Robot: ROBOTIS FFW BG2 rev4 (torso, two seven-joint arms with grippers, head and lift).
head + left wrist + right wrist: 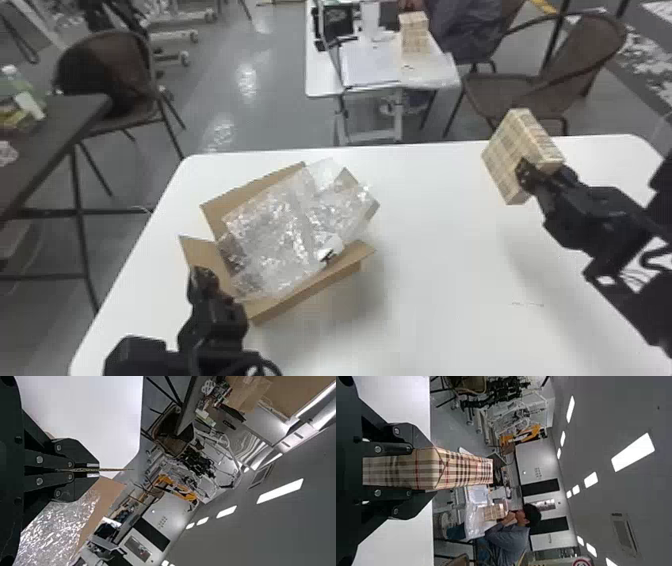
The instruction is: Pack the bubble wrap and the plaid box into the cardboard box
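The plaid box (pixel 504 150) is held between the right gripper's (pixel 542 172) parted fingers, 1 cardboard flap (pixel 201 251) between the left gripper's (pixel 202 276) near-closed pair.

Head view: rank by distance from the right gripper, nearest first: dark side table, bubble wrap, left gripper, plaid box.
From the right gripper:
1. Plaid box: in its grip.
2. Bubble wrap: left of it, in the cardboard box.
3. Left gripper: at the box's left flap.
4. Dark side table: far left.
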